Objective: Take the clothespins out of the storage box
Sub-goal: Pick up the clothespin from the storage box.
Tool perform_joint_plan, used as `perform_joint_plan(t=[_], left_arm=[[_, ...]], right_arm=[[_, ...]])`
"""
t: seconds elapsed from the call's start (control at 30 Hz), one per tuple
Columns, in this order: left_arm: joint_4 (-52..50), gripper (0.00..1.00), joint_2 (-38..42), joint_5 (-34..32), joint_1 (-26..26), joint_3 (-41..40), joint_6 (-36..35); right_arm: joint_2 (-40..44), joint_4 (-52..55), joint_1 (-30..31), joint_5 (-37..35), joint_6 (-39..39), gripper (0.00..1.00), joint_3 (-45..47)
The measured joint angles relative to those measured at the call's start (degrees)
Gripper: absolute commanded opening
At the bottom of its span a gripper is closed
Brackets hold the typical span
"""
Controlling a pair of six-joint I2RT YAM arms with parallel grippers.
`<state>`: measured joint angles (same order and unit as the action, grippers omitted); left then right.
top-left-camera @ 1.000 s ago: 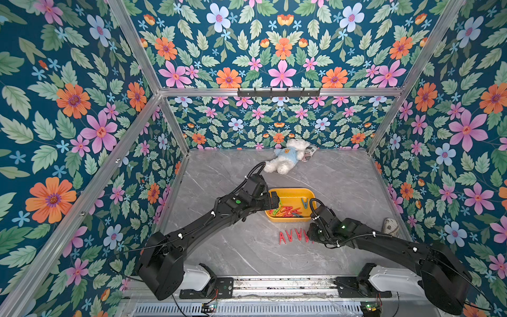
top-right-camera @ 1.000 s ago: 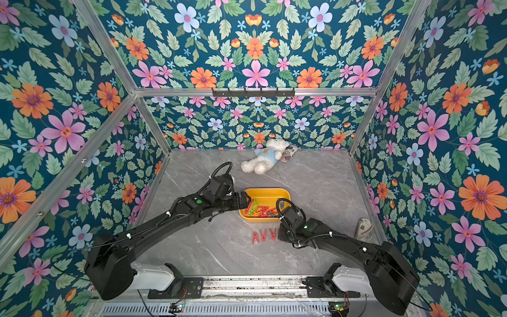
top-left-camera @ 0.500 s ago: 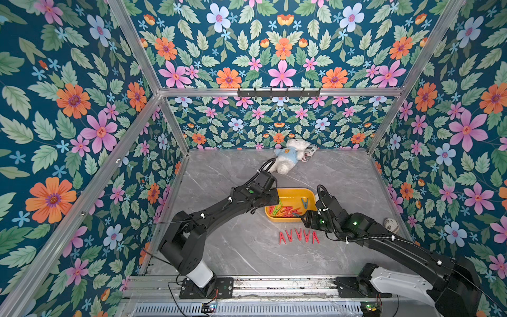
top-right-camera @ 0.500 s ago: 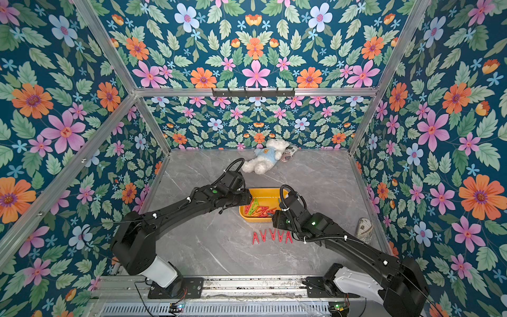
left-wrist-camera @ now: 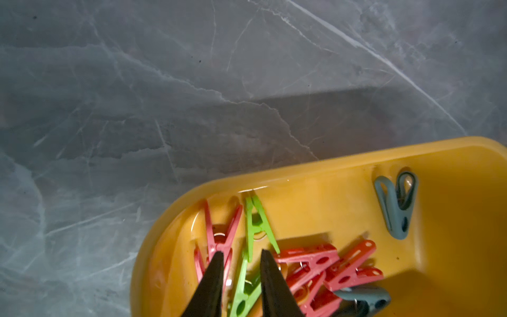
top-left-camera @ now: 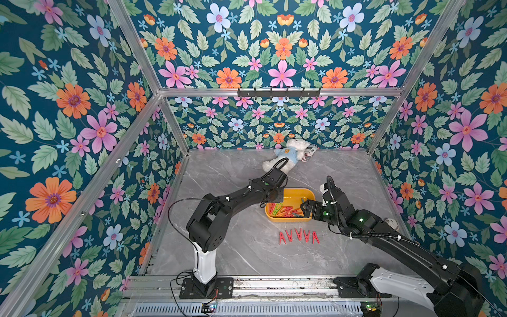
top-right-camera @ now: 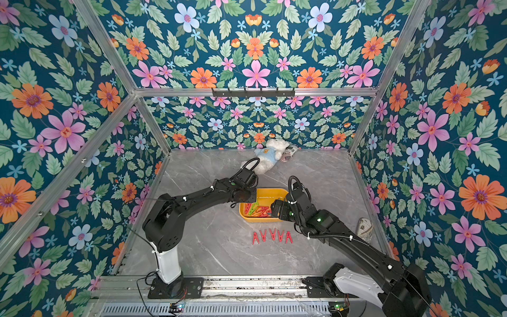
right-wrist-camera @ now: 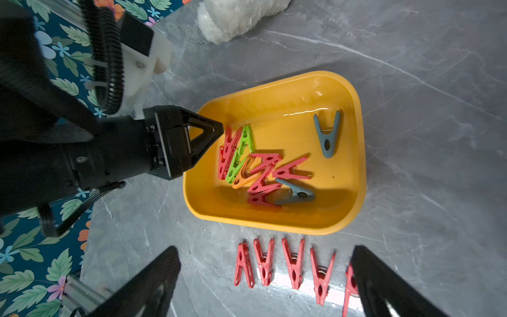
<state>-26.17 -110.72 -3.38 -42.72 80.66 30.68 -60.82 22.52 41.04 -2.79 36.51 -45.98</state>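
Clothespins (right-wrist-camera: 263, 170) lie in storage box (right-wrist-camera: 274, 222); bear (top-left-camera: 277, 162) wears emblem (top-left-camera: 287, 150).

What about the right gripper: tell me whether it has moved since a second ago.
Yes. The right gripper has pulled back from the row of red clothespins toward the storage box, and its jaws now stand open.

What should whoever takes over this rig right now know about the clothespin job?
Left tool: down in the storage box, jaws narrowed astride a green clothespin; grip unconfirmed.
Right tool: wide open, empty, above the table near the box.
Done: five red clothespins lined up on the table in front of the box.
To do: the mixed pile in the box, plus a lone grey-blue clothespin there.
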Motion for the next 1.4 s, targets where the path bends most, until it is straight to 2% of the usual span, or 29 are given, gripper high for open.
perform_joint_plan(t=[0.3, 0.83, 0.9, 1.13, 1.2, 1.4], left_arm=[[-1.64, 0.22, -4.55, -1.55, -0.02, 2.21, -3.8], [-1.66, 0.2, -8.5, -1.92, 0.02, 3.69, -5.53], [-1.16, 0.14, -8.81, -1.62, 0.02, 3.78, -5.55], [-1.09, 0.1, -8.61, -1.55, 0.0, 3.85, -5.64], [-1.97, 0.05, -7.91, -1.46, 0.0, 3.67, -5.35], [-3.45, 0.03, -4.37, -1.42, -0.35, 3.91, -4.33]], right_arm=[[0.2, -0.04, -0.66, 0.87, -0.13, 0.99, 0.09], [0.42, -0.48, -0.92, 0.9, 0.15, 0.99, 0.66], [0.48, -0.61, -0.92, 0.9, 0.22, 0.99, 0.72], [1.05, -0.83, -0.92, 1.27, 0.52, 0.99, 1.18], [1.27, -1.05, -0.92, 1.29, 0.52, 0.99, 1.49], [1.27, -1.7, -0.92, 1.84, 0.5, 0.99, 2.01]])
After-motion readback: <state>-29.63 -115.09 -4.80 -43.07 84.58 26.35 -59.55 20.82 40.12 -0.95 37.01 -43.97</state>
